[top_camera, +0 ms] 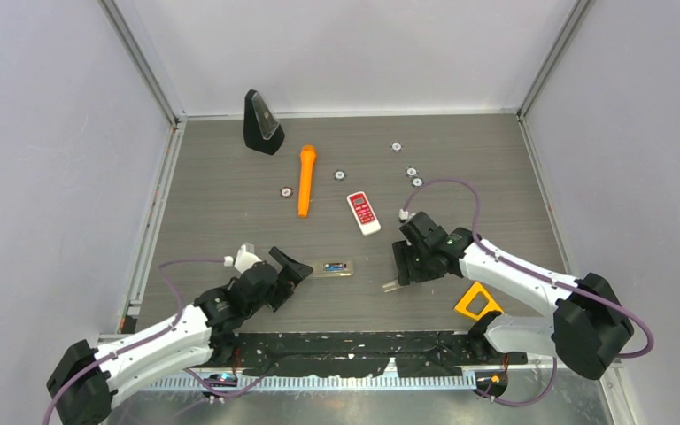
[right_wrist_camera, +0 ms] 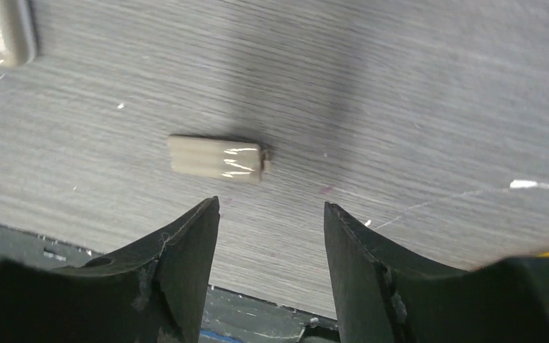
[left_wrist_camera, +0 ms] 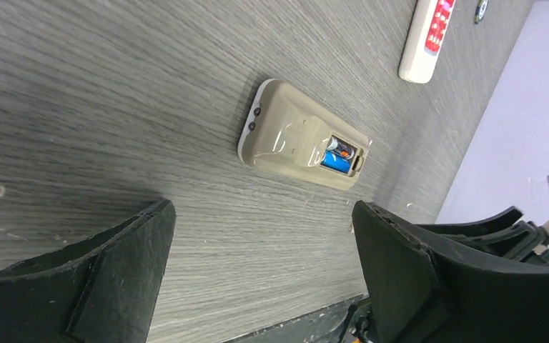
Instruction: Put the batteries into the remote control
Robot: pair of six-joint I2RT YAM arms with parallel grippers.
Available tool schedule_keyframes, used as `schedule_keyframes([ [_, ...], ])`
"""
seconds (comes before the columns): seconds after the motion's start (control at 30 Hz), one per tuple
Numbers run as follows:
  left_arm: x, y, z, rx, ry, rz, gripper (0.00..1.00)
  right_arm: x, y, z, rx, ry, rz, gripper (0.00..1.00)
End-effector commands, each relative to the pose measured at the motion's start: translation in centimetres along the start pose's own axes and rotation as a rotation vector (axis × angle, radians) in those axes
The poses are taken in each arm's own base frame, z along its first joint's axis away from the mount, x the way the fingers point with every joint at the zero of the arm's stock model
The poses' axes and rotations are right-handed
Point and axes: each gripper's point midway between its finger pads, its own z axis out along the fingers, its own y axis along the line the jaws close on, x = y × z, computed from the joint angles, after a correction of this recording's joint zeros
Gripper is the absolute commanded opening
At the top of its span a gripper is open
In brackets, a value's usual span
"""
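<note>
The beige remote control [left_wrist_camera: 286, 139] is lying back-up and slanted near the centre of the left wrist view, its battery bay gaping open at its lower-right end. Two batteries [left_wrist_camera: 335, 161], one blue, are sitting side by side inside. Its beige cover [right_wrist_camera: 216, 158] is lying flat, centre-left in the right wrist view.

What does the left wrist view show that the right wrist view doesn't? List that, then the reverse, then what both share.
Only the left wrist view: the beige remote with its compartment open and batteries inside, plus a white-and-red remote.
Only the right wrist view: a small beige ribbed piece, probably the battery cover, lying loose ahead of the open right fingers.
Both: the beige remote, only a corner of it in the right wrist view, and the grey wood-grain table.
</note>
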Motion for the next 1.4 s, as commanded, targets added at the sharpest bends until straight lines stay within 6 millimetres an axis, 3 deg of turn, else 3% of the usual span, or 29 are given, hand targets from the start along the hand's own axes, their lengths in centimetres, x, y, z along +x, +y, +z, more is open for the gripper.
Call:
schedule_keyframes([
  [0.0, -1.8, -0.2, -0.3, 0.043, -0.094, 0.115, 0.96, -2.7, 2.6, -1.5, -0.14, -0.032, -0.311, 0.62],
  [0.1, -3.1, -1.2, -1.4, 0.06, -0.142, 0.161, 0.96, -3.8, 5.7, -2.6, -0.301, -0.034, -0.469, 0.63],
  [0.23, -5.2, -2.8, -3.1, 0.088, -0.227, 0.244, 0.97, -5.5, 6.6, -3.2, -0.288, -0.057, -0.687, 0.61],
  [0.4, -7.2, -3.7, -4.7, 0.073, -0.257, 0.314, 0.99, -4.9, 3.8, -1.8, -0.198, -0.015, -1.052, 0.61],
  [0.53, -8.2, -4.3, -4.3, 0.11, -0.208, 0.259, 0.99, -2.9, 4.0, -1.4, -0.286, 0.005, -1.228, 0.62],
  [0.93, -9.3, -6.4, -2.9, 0.212, -0.1, 0.21, 0.97, -1.5, 3.7, 1.9, -0.282, 0.092, -1.431, 0.62],
  [1.03, -9.8, -6.3, -2.5, 0.212, -0.095, 0.201, 0.96, -1.2, 2.8, 3.3, -0.24, 0.127, -1.492, 0.6],
  [1.37, -10.6, -5.9, -1.8, 0.209, -0.081, 0.18, 0.95, -1.0, 2.8, 4.1, -0.246, 0.155, -1.513, 0.57],
])
